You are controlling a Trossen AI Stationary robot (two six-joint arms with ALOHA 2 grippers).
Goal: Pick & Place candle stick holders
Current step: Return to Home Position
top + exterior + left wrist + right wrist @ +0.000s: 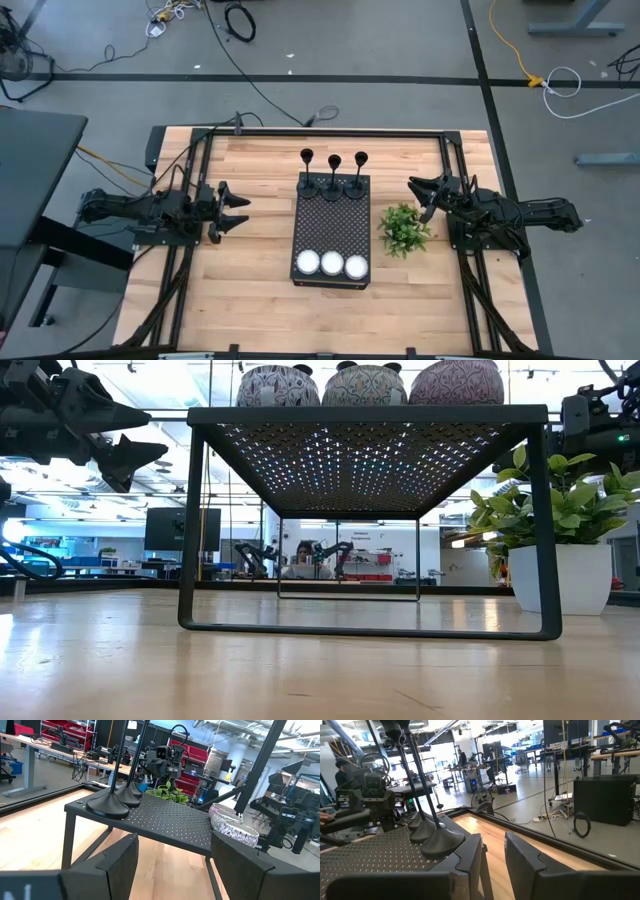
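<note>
A robotics lab in an open workshop hall is shown. Beyond the left gripper (pixel 172 851), red racks (pixel 65 732), a workbench (pixel 20 741) and bare ceiling ducts (pixel 235 725) are seen. Past the right gripper (pixel 492 847), desks (pixel 600 756), a dark cabinet (pixel 605 800) and a coiled cable (pixel 575 825) on a grey floor (pixel 530 795) are seen. Far beyond both grippers, a monitor (pixel 182 528), further robot arms (pixel 250 555) and a seated person (pixel 300 565) are visible.

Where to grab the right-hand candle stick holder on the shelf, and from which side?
Take the right-hand candle stick holder by its thin upright stem, midway up, probably level from the right with the right gripper. It ends the row, so that side is free; its flat base sits close beside its neighbour on the shelf.
</note>
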